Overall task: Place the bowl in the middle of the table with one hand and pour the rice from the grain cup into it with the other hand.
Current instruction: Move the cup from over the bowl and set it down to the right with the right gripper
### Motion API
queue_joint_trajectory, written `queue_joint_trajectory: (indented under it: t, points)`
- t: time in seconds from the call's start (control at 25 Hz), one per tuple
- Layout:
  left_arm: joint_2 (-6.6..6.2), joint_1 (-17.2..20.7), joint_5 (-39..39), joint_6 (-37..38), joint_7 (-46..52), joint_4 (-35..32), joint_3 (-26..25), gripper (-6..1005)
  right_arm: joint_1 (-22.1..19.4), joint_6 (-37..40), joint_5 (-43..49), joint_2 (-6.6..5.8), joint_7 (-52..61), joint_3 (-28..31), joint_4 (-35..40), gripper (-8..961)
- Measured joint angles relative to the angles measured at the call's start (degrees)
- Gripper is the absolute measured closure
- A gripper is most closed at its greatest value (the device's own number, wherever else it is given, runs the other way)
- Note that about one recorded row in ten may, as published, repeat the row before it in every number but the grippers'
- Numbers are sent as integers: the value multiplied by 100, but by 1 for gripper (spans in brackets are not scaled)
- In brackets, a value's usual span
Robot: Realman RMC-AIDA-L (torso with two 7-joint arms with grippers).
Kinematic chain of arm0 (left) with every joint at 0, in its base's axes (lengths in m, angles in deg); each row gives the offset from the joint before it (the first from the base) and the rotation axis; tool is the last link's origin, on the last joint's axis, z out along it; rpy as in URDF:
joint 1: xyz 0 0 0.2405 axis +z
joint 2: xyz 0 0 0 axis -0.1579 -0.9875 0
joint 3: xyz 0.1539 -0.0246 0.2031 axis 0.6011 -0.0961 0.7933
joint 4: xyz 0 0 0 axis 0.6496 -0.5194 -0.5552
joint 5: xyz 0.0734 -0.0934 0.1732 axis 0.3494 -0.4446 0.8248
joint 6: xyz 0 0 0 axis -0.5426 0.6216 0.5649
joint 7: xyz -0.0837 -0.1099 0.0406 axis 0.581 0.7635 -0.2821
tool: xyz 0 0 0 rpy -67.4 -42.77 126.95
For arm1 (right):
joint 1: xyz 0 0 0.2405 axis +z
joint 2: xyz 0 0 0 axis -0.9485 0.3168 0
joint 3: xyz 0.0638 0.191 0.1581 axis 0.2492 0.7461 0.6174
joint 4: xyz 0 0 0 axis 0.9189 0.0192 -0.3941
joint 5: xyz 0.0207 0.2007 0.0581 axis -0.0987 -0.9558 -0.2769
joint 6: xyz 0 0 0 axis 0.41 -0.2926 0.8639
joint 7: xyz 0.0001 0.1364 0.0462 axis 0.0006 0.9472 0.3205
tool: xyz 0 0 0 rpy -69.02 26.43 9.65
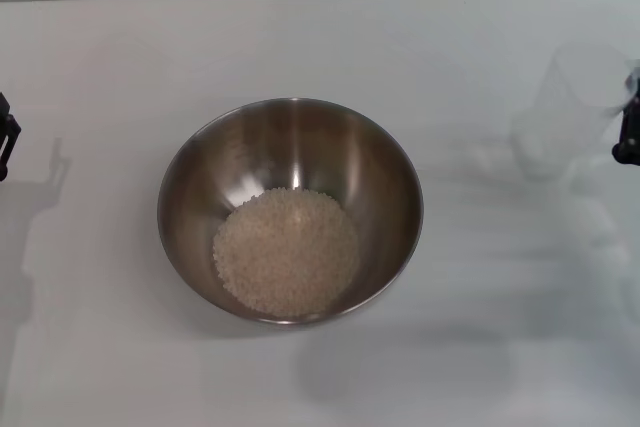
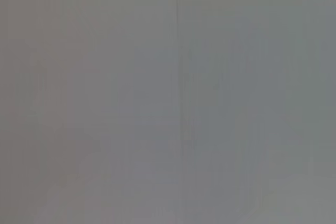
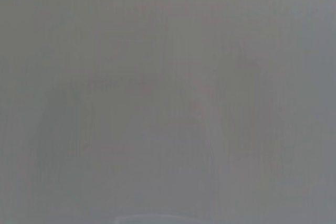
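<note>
The steel bowl (image 1: 200, 182) stands in the middle of the white table (image 1: 330, 37). A heap of off-white rice (image 1: 286, 250) lies in its bottom. The clear grain cup (image 1: 570, 107) is at the far right, upright and looking empty, right beside my right gripper (image 1: 629, 132), of which only a dark edge shows at the frame's right edge. My left gripper (image 1: 6, 137) shows as a dark edge at the far left, well away from the bowl. Both wrist views show only a flat grey blur.
Nothing else stands on the table. Soft shadows of the arms fall on the left side and below the bowl.
</note>
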Motion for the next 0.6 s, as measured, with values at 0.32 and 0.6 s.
queue_joint_trajectory:
  t: [0.32,0.6]
  points:
    - [0,4,0,-19,0,57,10,166,262,-550,37,8,-27,-74,-3,927]
    - [0,-17,0,-22,0,56,10,166,466,-929,89,10,-44,-326,12,926]
